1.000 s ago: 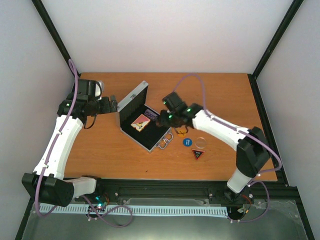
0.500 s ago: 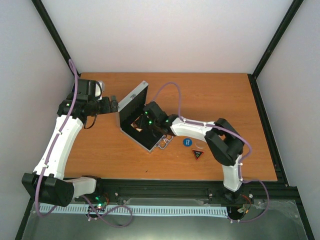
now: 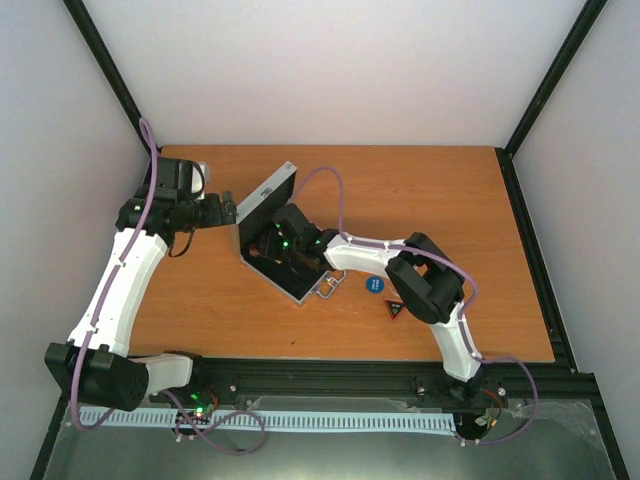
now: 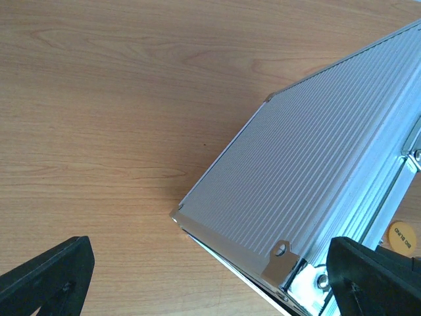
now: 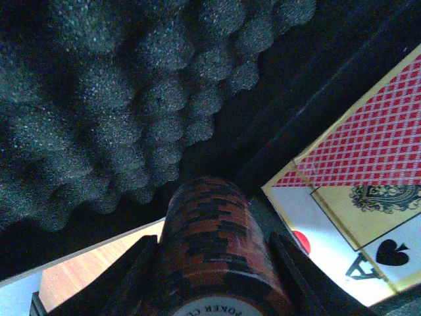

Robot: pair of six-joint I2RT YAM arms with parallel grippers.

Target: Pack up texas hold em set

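Jaws, right gripper: clamped on chip stack, its axis running out along them, low inside the case.
Jaws, left gripper: wide apart, outside the case lid.
Nearer arm: right.

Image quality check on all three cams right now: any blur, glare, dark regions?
Right wrist: chip stack fills the near field, slightly soft; foam lining dark and grainy; card deck bright and readable. Left wrist: case sharp, evenly lit, no strong glare; left fingers near-black silhouettes. Top external: soft overall, even light, case interior in shadow.
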